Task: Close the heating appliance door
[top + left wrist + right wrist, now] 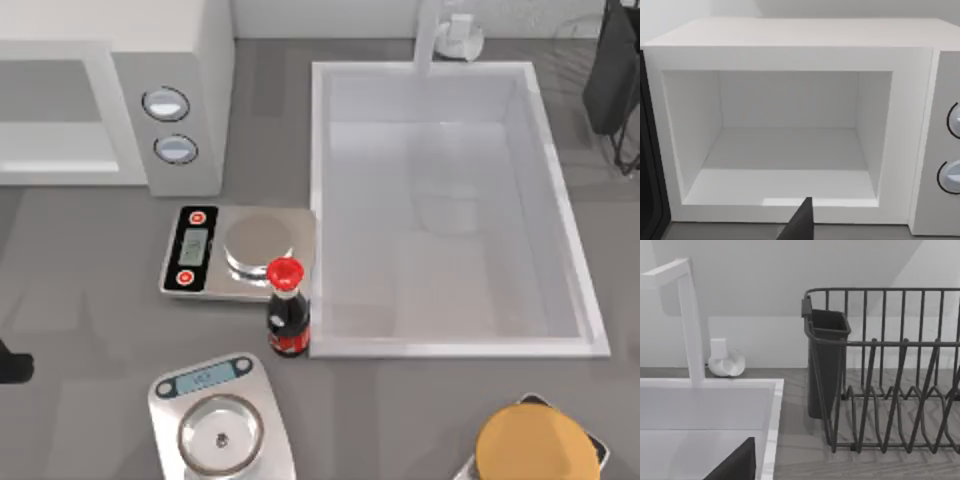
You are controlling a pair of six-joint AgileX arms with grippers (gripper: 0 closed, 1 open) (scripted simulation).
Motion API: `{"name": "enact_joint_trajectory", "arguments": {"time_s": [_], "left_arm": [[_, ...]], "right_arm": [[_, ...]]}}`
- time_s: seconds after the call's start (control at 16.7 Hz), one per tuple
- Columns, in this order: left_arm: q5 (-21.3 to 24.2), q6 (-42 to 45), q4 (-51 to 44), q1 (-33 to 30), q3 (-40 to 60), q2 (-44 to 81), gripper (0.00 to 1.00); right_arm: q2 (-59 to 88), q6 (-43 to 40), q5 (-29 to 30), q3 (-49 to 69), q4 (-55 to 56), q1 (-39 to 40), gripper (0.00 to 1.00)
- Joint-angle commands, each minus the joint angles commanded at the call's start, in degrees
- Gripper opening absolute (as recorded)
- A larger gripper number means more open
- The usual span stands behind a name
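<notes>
Microwave point(190, 60) at the table's far left, cavity open, door point(649, 165) swung aside.
We count two dials point(166, 104), two scales point(235, 250), one bottle point(288, 320); our left gripper point(799, 225) faces the cavity, and we cannot tell its grip.

I see the microwave point(110, 95) at the bench's point(90, 320) back left, its cavity open; two scales point(235, 250) sit in front, a red-capped sauce bottle point(288, 320) between them; the sink point(450, 210) lies right.
</notes>
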Motion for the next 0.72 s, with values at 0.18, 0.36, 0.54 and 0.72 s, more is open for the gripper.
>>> {"name": "enact_joint_trajectory", "arguments": {"time_s": [0.18,0.36,0.54,0.72], "left_arm": [[0.0,0.0,0.0,0.0,0.0,0.0,0.25],[0.0,0.0,0.0,0.0,0.0,0.0,0.02],[0.0,0.0,0.0,0.0,0.0,0.0,0.0],[0.0,0.0,0.0,0.0,0.0,0.0,0.0]], "right_arm": [[0.0,0.0,0.0,0.0,0.0,0.0,1.0],[0.0,0.0,0.0,0.0,0.0,0.0,1.0],[0.0,0.0,0.0,0.0,0.0,0.0,1.0],[0.0,0.0,0.0,0.0,0.0,0.0,1.0]]}}
